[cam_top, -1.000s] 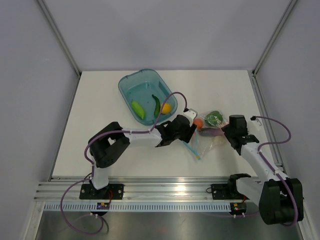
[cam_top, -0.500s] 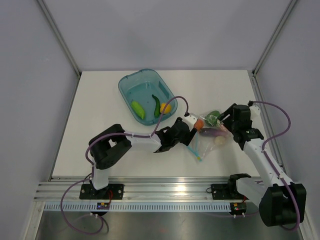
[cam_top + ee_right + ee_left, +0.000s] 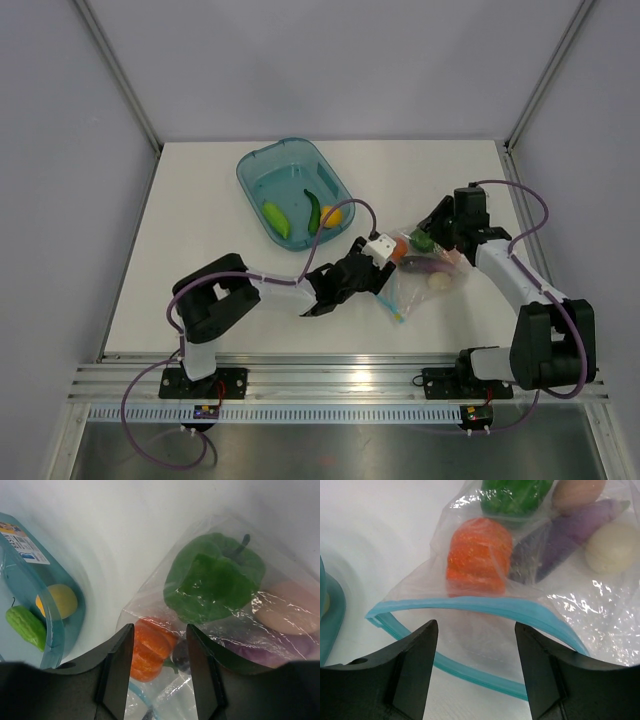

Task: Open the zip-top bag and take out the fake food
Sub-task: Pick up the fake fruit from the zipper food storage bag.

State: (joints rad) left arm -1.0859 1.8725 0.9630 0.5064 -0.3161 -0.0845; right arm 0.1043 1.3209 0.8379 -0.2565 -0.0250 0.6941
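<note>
The zip-top bag (image 3: 428, 277) lies on the white table right of centre, its teal zip strip (image 3: 485, 605) parted into an open mouth. Inside it are fake food pieces: an orange-red piece (image 3: 477, 562), a green pepper (image 3: 215, 580), a purple eggplant (image 3: 570, 535) and a whitish piece (image 3: 612, 547). My left gripper (image 3: 475, 630) is open and empty at the bag's mouth, its jaws either side of the lower zip strip; it also shows in the top view (image 3: 385, 262). My right gripper (image 3: 160, 630) is open above the bag's far end, over the green pepper, and shows in the top view (image 3: 430, 235).
A rigid teal tub (image 3: 262, 165) stands at the back left of the bag and holds a light green cucumber (image 3: 277, 220), a dark green vegetable (image 3: 314, 210) and a yellow lemon (image 3: 332, 216). Grey walls enclose the table on three sides.
My right arm has swung from the bag's near right side to its far side and now hangs over it. My left gripper has shifted slightly at the mouth. The bag has bunched up a little.
</note>
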